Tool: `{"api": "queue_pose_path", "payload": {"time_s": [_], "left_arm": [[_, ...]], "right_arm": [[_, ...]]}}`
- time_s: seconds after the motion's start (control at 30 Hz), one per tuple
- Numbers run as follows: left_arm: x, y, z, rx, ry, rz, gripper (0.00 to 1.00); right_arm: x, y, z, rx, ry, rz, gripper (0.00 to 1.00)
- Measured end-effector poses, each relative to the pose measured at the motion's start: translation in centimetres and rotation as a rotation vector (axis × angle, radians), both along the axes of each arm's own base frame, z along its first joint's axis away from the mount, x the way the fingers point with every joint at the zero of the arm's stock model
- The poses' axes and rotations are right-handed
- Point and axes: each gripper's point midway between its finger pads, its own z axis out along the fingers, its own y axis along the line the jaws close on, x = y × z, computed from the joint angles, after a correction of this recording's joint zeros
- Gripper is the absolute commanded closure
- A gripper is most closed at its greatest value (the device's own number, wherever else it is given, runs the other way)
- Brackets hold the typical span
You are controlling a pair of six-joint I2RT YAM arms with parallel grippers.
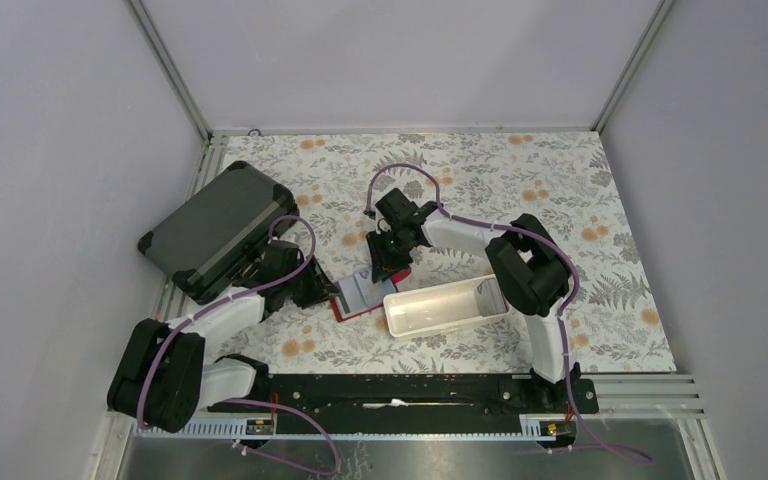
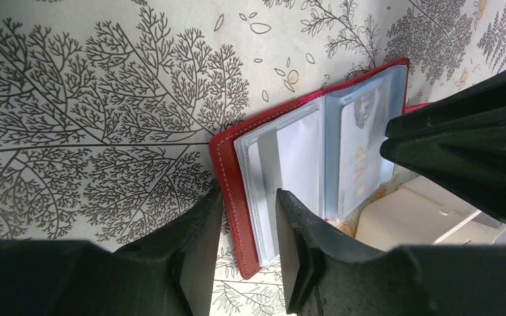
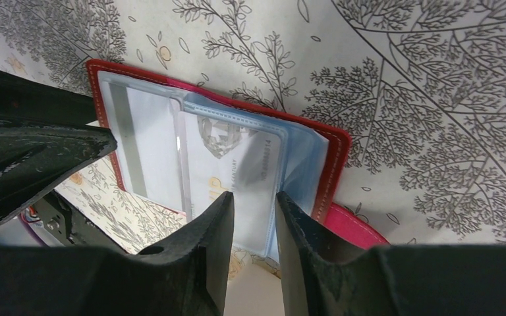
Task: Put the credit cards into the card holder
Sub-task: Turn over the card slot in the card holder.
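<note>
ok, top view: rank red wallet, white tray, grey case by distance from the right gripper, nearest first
1. Red wallet: lies open right under the right gripper, at its tips.
2. White tray: just to the near-right side of the wallet, a little farther out.
3. Grey case: far left at the table edge, beyond the left gripper.

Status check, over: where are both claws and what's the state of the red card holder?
Left claw pinching card holder edge. Right claw clamped on a card at the open sleeves. Holder lies open on the table. White tray beside it, not blocking.
</note>
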Motion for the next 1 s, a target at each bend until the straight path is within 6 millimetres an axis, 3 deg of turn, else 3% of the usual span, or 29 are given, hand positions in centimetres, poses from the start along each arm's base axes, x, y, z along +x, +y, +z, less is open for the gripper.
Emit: {"api": "queue_pose_path", "payload": {"time_s": [0.47, 1.0], "left_arm": [[0.3, -0.2, -0.1, -0.009, -0.005, -0.005, 0.68], [0.3, -0.2, -0.2, -0.007, -0.003, -0.005, 0.69]], "right_arm": [[-1.5, 1.3, 0.5, 0.081, 0.072, 0.024, 0.65], [-1.9, 2.1, 1.2, 0.131, 0.094, -0.001, 0.65]]}}
